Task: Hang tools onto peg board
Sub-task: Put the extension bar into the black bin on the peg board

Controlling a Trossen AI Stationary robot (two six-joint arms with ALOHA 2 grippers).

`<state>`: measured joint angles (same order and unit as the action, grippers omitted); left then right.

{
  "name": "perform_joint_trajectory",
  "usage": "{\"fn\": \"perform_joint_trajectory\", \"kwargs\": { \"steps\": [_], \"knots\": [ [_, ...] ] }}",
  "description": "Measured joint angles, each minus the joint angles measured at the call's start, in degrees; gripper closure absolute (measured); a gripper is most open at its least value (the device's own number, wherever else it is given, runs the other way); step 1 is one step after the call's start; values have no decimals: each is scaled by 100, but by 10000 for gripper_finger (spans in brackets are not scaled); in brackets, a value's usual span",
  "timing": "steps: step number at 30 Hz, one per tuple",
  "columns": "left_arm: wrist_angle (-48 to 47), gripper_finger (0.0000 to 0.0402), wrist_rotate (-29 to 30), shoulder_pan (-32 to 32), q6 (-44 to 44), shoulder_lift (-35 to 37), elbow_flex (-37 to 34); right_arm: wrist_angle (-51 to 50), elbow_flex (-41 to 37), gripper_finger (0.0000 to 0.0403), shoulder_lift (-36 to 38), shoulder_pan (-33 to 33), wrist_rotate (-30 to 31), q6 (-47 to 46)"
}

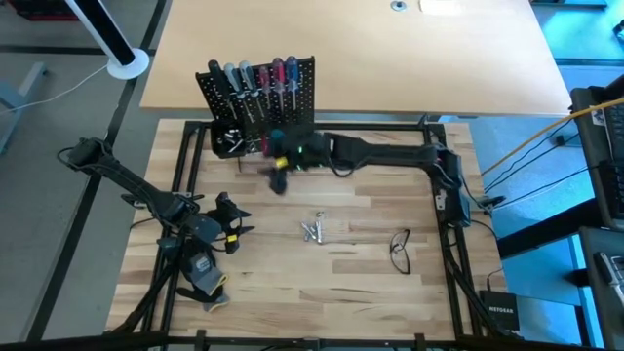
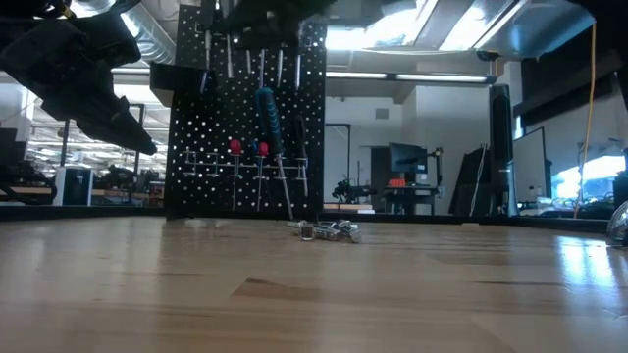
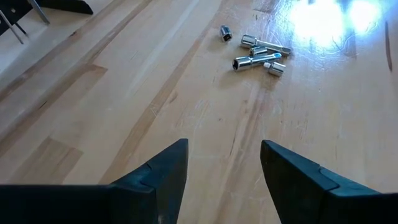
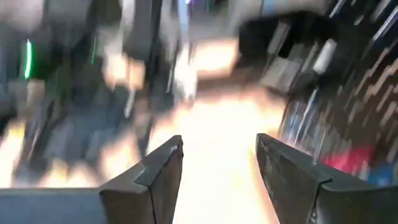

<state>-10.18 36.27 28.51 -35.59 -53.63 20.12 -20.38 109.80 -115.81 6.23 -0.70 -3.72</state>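
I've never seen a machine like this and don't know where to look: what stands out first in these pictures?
Most striking is the upright black perforated peg board at the table's far edge, with a row of grey, blue and red-handled screwdrivers hanging along its top. The right arm's tool is beside the board, fingers apart and empty. A cluster of small silver metal bits lies mid-table on the pale wooden tabletop; the left arm's tool waits open nearby.

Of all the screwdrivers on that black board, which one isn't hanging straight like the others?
The blue-handled screwdriver in the middle of the peg board. Its shaft slants down to the tabletop, while the other screwdrivers hang upright in two rows.
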Motion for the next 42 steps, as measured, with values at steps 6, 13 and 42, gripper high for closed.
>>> {"fn": "perform_joint_trajectory", "kwargs": {
  "steps": [6,13,42],
  "knots": [
    [7,210,0,0,0,0,0,-2697,-59,199,67,-716,1026,-384],
    [23,210,0,0,0,0,0,-3386,-835,199,44,-1466,1462,-1698],
    [29,210,2,-15,116,0,0,-2021,-2520,199,-422,-1810,1513,-5219]
  ]
}}
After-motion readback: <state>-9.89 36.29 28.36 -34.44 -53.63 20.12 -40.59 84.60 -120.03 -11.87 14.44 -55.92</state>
